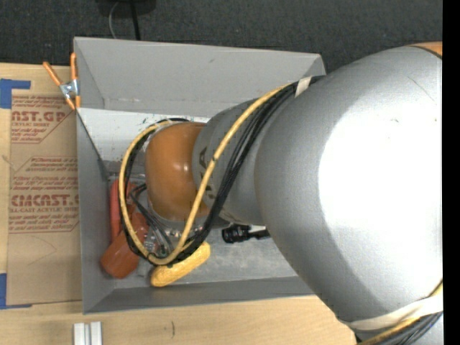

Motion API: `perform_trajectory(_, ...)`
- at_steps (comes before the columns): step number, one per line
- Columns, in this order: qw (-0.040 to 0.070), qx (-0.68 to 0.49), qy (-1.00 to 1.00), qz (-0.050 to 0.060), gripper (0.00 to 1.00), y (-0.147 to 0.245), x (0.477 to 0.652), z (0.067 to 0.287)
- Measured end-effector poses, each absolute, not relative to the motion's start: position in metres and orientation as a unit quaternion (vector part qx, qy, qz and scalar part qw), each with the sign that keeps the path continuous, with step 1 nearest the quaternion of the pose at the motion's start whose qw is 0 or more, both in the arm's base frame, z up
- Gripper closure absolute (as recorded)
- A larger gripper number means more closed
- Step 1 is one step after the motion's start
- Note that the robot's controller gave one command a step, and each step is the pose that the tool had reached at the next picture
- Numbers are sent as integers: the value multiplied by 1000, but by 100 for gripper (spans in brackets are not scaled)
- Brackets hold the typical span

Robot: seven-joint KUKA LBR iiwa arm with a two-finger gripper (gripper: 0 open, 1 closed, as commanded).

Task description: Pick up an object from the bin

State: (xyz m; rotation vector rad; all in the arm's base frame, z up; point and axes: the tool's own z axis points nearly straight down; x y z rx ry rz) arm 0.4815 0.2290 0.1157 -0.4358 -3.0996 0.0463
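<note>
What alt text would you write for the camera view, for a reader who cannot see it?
A silver robot arm reaches from the right down into a grey bin, its orange-covered, cable-wrapped wrist low over the near left corner. Beside the wrist lie a yellow banana-shaped thing and a long orange-red thing.

Red print on the cardboard (36, 164) left of the bin (194, 63) reads "CAST.GP" and "CAST ACRYLIC SHEET", partly cut off

Yellow banana-shaped toy (183, 264), orange-red handled tool (118, 259) just beside it
</note>
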Motion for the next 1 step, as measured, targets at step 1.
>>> perform_trajectory(1, 3, -139, -990, 13, 100, 230, 483, 129)
